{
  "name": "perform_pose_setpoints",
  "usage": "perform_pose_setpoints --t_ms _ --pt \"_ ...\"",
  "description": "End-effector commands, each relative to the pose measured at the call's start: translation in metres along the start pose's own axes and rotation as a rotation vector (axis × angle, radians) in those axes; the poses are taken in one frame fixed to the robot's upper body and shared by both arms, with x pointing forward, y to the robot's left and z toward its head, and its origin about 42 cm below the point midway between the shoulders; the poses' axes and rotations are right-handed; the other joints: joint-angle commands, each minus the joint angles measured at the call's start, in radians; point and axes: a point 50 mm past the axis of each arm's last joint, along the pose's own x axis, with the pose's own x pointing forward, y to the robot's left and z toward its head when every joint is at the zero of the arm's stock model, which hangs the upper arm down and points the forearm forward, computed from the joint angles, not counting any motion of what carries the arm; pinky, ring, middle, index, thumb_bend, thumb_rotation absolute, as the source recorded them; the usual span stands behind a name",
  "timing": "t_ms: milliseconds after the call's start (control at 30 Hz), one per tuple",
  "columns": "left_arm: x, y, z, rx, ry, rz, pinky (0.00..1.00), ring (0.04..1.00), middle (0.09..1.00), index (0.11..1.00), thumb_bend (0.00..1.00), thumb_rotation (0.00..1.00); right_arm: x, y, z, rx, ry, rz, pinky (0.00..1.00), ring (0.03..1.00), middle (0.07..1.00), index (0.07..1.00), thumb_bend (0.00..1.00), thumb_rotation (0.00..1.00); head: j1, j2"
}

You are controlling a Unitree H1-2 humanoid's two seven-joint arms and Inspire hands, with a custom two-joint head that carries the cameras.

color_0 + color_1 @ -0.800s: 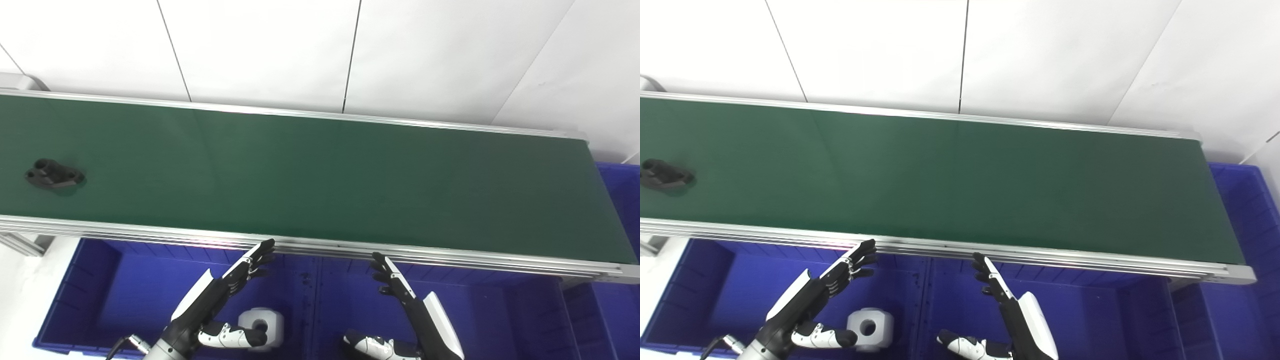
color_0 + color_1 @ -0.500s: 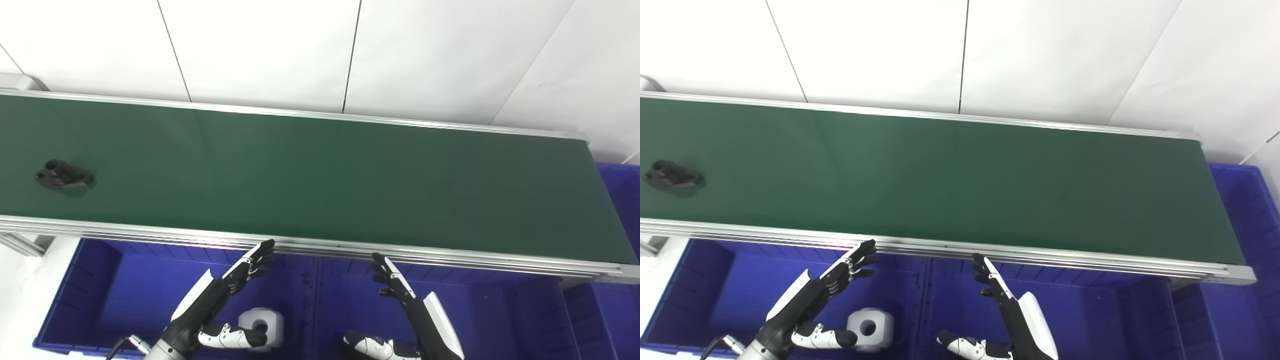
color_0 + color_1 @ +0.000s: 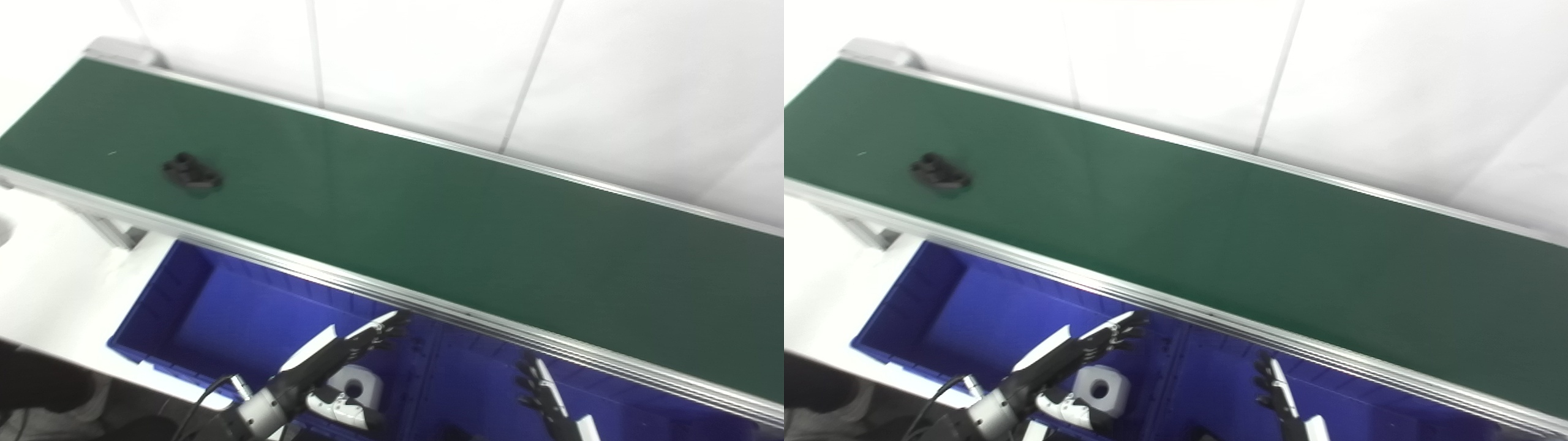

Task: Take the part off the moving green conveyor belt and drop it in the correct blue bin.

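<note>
One small black moulded part (image 3: 191, 174) lies on the green conveyor belt (image 3: 429, 226), far left. Left robot hand (image 3: 343, 352) and right robot hand (image 3: 542, 395), fingers spread, empty, hover over two blue plastic bins, the left one holding a white block (image 3: 1100, 390).

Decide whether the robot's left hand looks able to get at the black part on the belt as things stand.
Probably not yet. The left hand is open, low over the blue bin below the belt's near rail, while the black part lies far off to the left on the green belt. Nothing blocks the way.
</note>
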Motion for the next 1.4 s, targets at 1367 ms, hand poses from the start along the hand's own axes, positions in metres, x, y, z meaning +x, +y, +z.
perform_pose_setpoints --t_ms 1367 --pt "0.006 0.003 -0.007 0.055 -0.011 -0.004 0.81 0.890 0.947 0.961 0.80 0.57 0.006 0.003 -0.003 -0.033 -0.064 -0.011 0.77 0.847 0.886 0.934 0.74 0.21 -0.049 -0.107"
